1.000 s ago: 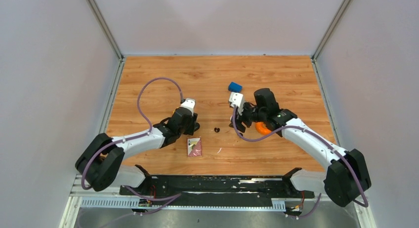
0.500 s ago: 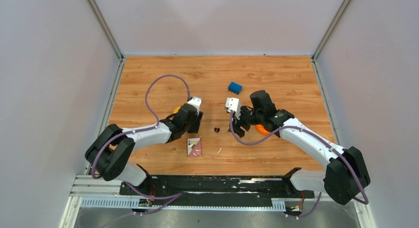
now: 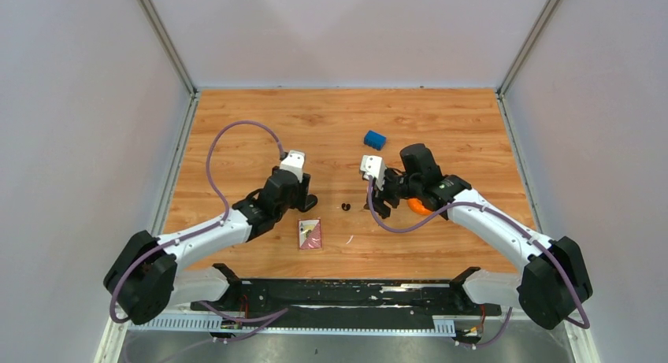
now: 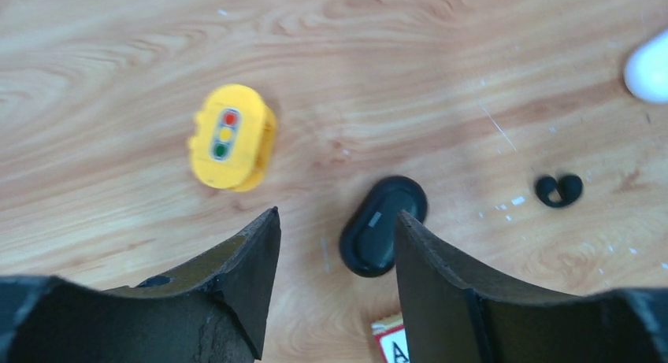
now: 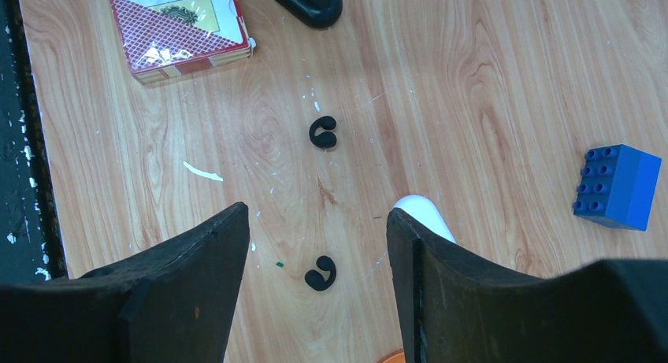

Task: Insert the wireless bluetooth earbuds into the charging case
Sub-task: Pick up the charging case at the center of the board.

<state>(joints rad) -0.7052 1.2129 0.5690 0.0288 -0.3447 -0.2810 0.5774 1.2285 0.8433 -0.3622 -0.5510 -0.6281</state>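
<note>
Two tiny black earbuds lie on the wood. One earbud lies below and between the fingers of my open right gripper. The other earbud lies farther out and also shows in the top view and the left wrist view. A white piece lies beside my right finger, partly hidden by it, and peeks in at the left wrist view's edge. My left gripper is open and empty above the black charging case. The grippers show in the top view, left and right.
A yellow traffic-light toy lies left of the black charging case. A card deck lies near the front. A blue block sits behind the right gripper, and an orange ring is under the right arm.
My left arm swung forward and right, then back to the left. My right gripper shifted slightly left and nearer, then held still. Nothing was grasped.
</note>
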